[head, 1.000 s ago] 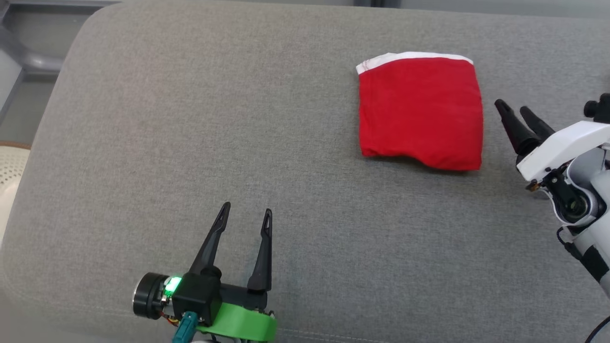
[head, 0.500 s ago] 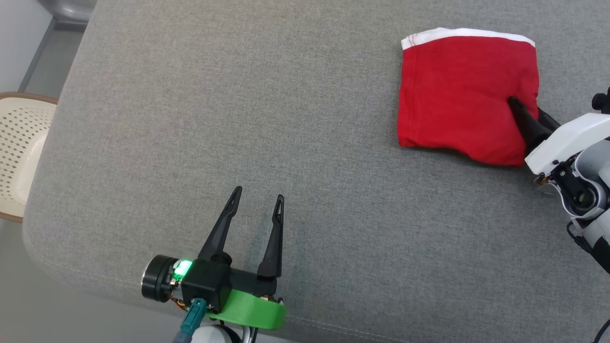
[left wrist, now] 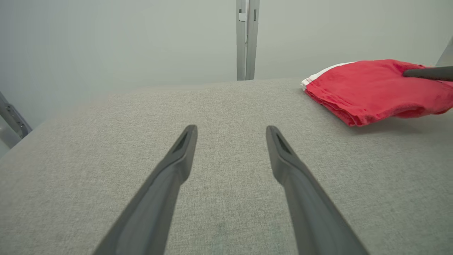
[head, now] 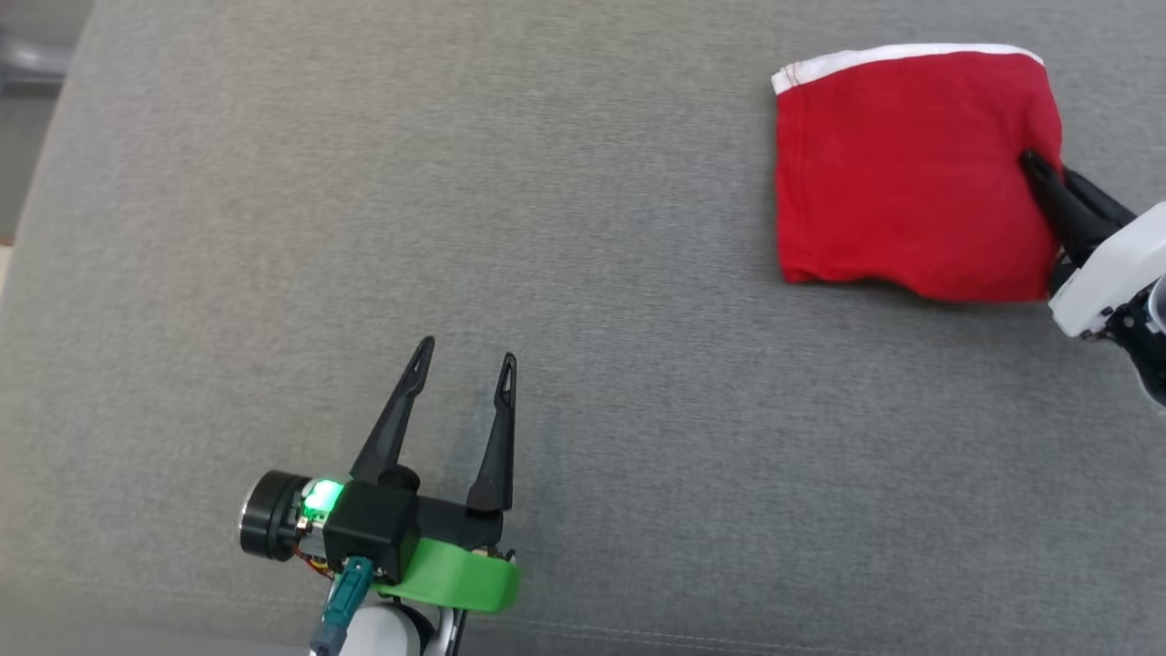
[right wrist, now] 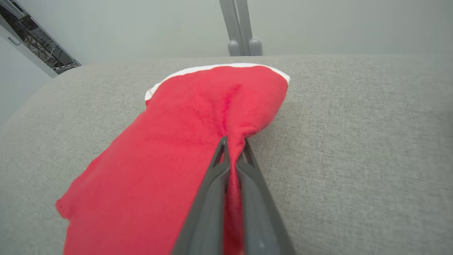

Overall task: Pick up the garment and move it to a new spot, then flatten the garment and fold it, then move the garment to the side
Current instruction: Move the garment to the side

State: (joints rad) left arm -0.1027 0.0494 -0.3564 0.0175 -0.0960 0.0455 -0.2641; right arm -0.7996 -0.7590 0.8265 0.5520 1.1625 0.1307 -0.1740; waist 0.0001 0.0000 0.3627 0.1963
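The garment (head: 902,173) is a folded red cloth with a white band along its far edge, lying on the grey cushion at the upper right of the head view. My right gripper (head: 1034,164) comes in from the right and is shut on the garment's right edge; in the right wrist view its fingertips pinch a ridge of red cloth (right wrist: 231,143). In the left wrist view the garment (left wrist: 375,90) lies at the right. My left gripper (head: 466,353) stands open over bare cushion at the lower left, far from the garment, with nothing between its fingers (left wrist: 182,152).
A wide grey fabric cushion (head: 583,319) carries everything; its front edge runs along the bottom of the head view. A grey metal post (left wrist: 247,39) stands behind the cushion before a pale wall.
My right gripper has moved onto the garment's right edge and shut on it. The head camera has shifted, so the whole picture has slid. My left gripper stays open.
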